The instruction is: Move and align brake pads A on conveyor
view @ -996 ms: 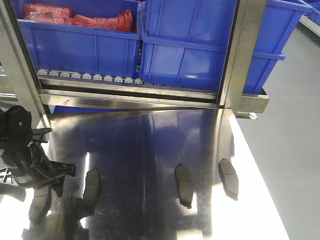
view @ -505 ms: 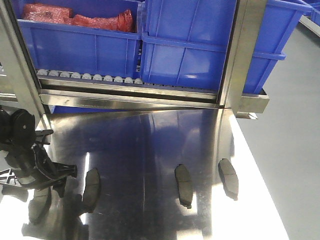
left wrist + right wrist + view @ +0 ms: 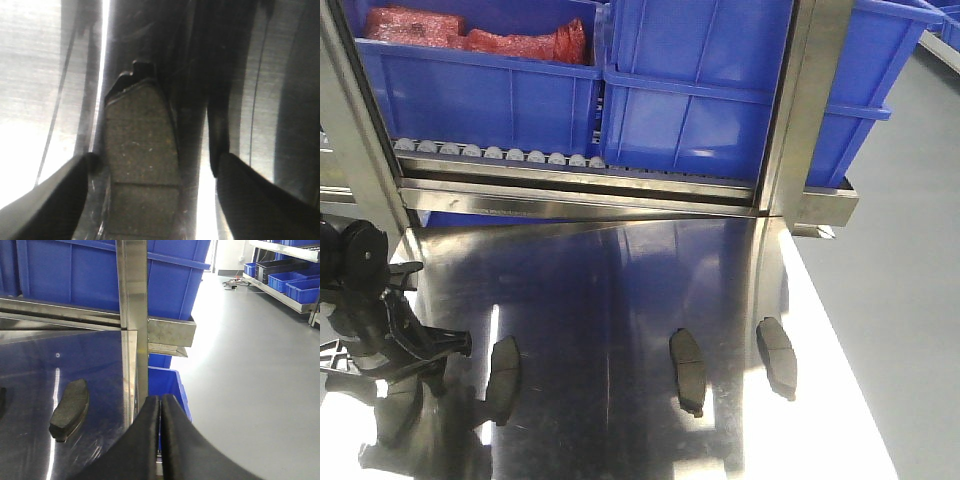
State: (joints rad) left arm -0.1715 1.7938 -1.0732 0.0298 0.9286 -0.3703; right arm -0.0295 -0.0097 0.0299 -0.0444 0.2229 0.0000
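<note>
Your left claw (image 3: 156,161) hangs with its fingers apart either side of one brake pad (image 3: 141,165) lying flat on the shiny steel tabletop (image 3: 620,290), while your right claw (image 3: 160,409) is pressed together on nothing near a second pad (image 3: 70,410).

You get bright white glare on the shiny table (image 3: 620,290). Your left wrist view is dark and blurry close up.

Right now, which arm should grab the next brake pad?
Probably left. The left gripper hangs open over a brake pad, fingers either side. The right gripper is shut by the edge of the steel table, touching no pad.
</note>
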